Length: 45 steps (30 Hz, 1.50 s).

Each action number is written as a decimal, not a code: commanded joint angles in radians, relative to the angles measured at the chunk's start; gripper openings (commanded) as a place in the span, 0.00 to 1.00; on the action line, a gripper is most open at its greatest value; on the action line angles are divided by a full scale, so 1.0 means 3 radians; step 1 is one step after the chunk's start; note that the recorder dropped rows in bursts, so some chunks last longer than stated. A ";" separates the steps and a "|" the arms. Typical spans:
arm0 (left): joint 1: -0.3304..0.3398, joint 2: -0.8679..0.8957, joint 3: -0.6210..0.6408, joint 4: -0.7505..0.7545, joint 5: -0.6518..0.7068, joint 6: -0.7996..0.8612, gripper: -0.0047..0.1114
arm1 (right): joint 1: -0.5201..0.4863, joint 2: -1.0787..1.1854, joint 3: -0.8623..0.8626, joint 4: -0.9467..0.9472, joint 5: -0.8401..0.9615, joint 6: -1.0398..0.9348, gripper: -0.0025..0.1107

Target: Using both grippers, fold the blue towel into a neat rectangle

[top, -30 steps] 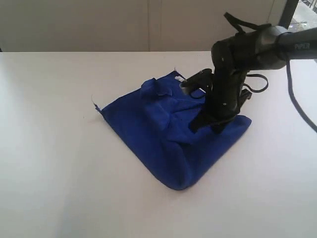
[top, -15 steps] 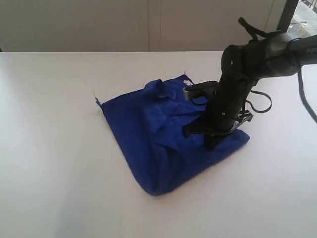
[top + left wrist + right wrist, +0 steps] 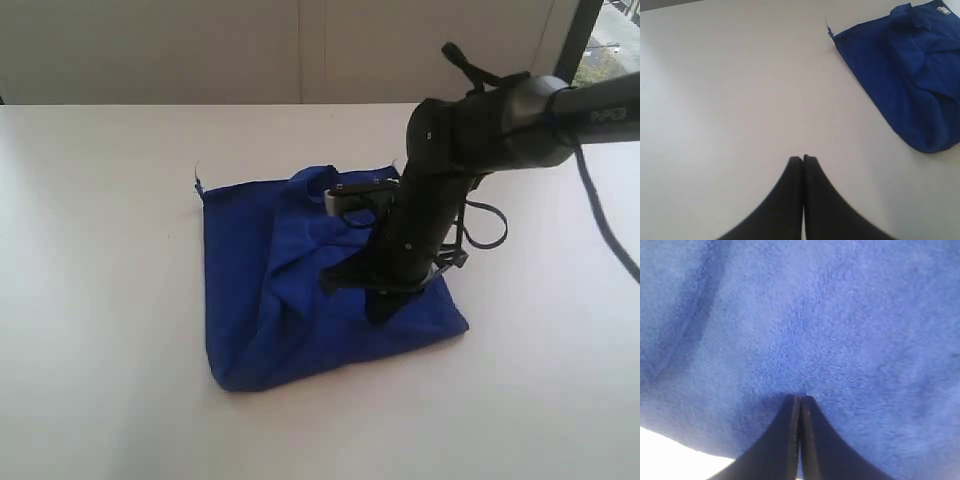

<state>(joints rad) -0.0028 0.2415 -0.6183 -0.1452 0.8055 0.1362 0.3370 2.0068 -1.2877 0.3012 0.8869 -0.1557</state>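
One blue towel [image 3: 255,290] is seen crumpled on the white table [image 3: 100,330]. Two grippers are counted. The right gripper [image 3: 378,308] is closed and pressed onto the towel, perhaps pinching it. The left gripper [image 3: 802,159] is closed on nothing, well apart from it.

The right arm [image 3: 520,105] is a thick matte-black tube with faint pale lettering. Its bulky wrist housing [image 3: 445,150] has thin black cables [image 3: 487,225] looping beside it, a strap [image 3: 468,62] above, and a silvery bracket [image 3: 345,197] alongside. The jaws are narrow, black and tapered.
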 commanded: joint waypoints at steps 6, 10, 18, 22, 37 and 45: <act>0.0004 -0.0029 0.0016 -0.0050 0.0024 -0.0014 0.04 | -0.0142 -0.0225 0.0035 -0.0814 -0.0147 0.0343 0.02; 0.0004 -0.0029 0.0016 -0.0050 0.0024 -0.0014 0.04 | -0.0142 -0.0159 0.0075 -0.0925 -0.0143 0.0481 0.02; 0.0004 -0.0029 0.0016 -0.0050 0.0024 -0.0014 0.04 | -0.0142 -0.0029 0.0075 -0.1081 -0.0017 0.0981 0.02; 0.0004 -0.0029 0.0016 -0.0050 0.0024 -0.0014 0.04 | -0.0142 -0.0190 0.0075 -0.1081 -0.0119 0.0975 0.02; 0.0004 -0.0029 0.0016 -0.0050 0.0024 -0.0014 0.04 | -0.0142 -0.0034 -0.0329 -0.1052 -0.0815 0.0796 0.02; 0.0004 -0.0029 0.0016 -0.0050 0.0024 -0.0014 0.04 | -0.0142 0.0319 -0.0626 -0.1004 -0.0806 0.0794 0.02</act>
<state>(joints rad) -0.0028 0.2415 -0.6183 -0.1452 0.8055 0.1362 0.3014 2.0842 -1.4558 0.0000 0.6480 0.0906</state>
